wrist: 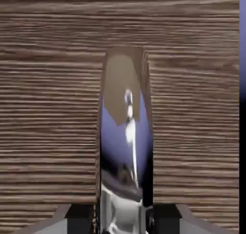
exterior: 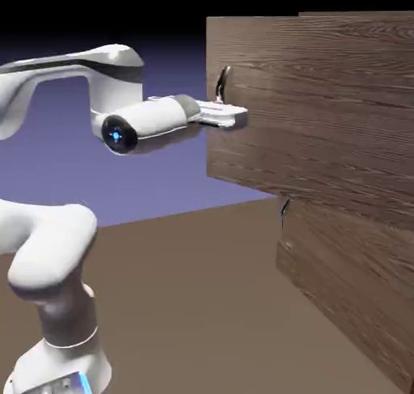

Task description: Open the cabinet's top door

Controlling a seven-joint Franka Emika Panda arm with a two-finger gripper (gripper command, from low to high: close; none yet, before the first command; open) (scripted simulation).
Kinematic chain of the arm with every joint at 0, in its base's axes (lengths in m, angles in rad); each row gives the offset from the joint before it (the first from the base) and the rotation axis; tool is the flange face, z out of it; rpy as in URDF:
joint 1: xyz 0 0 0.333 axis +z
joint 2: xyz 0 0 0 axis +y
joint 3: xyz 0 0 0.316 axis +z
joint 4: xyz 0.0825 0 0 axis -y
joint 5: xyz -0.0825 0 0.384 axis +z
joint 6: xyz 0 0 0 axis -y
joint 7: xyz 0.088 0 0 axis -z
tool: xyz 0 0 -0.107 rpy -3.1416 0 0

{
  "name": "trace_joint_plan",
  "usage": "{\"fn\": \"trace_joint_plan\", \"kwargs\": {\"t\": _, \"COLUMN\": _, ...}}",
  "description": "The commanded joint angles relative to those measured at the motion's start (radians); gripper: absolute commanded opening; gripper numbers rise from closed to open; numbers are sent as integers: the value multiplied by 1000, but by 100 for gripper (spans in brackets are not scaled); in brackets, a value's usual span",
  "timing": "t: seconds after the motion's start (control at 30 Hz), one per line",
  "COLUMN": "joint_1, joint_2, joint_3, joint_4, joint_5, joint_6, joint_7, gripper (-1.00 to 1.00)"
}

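Metal handle (wrist: 126, 132) sits between the jaws (wrist: 123, 219).

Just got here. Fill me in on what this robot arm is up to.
The white robot arm has its hand at the curved, shiny handle of the cabinet's upper door, with the fingertips closed around it. The top door appears to stand ajar. The lower panel's small handle is not being gripped.
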Motion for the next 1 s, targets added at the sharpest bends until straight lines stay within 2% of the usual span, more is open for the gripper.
{"fn": "trace_joint_plan", "kwargs": {"t": 0.0, "joint_1": 1, "joint_2": -12, "joint_3": -36, "joint_4": -10, "joint_5": -38, "joint_6": -28, "joint_7": 7, "gripper": -100}}
{"fn": "trace_joint_plan", "kwargs": {"t": 0.27, "joint_1": -18, "joint_2": -53, "joint_3": -326, "joint_4": -35, "joint_5": -335, "joint_6": -245, "joint_7": 32, "gripper": -100}}
{"fn": "trace_joint_plan", "kwargs": {"t": 0.5, "joint_1": -27, "joint_2": 2, "joint_3": -580, "joint_4": 21, "joint_5": -575, "joint_6": -446, "joint_7": 18, "gripper": -100}}
{"fn": "trace_joint_plan", "kwargs": {"t": 0.73, "joint_1": 34, "joint_2": 127, "joint_3": -834, "joint_4": 160, "joint_5": -792, "joint_6": -661, "joint_7": -17, "gripper": -100}}
{"fn": "trace_joint_plan", "kwargs": {"t": 0.97, "joint_1": 201, "joint_2": 275, "joint_3": -1087, "joint_4": 382, "joint_5": -961, "joint_6": -884, "joint_7": -56, "gripper": -100}}
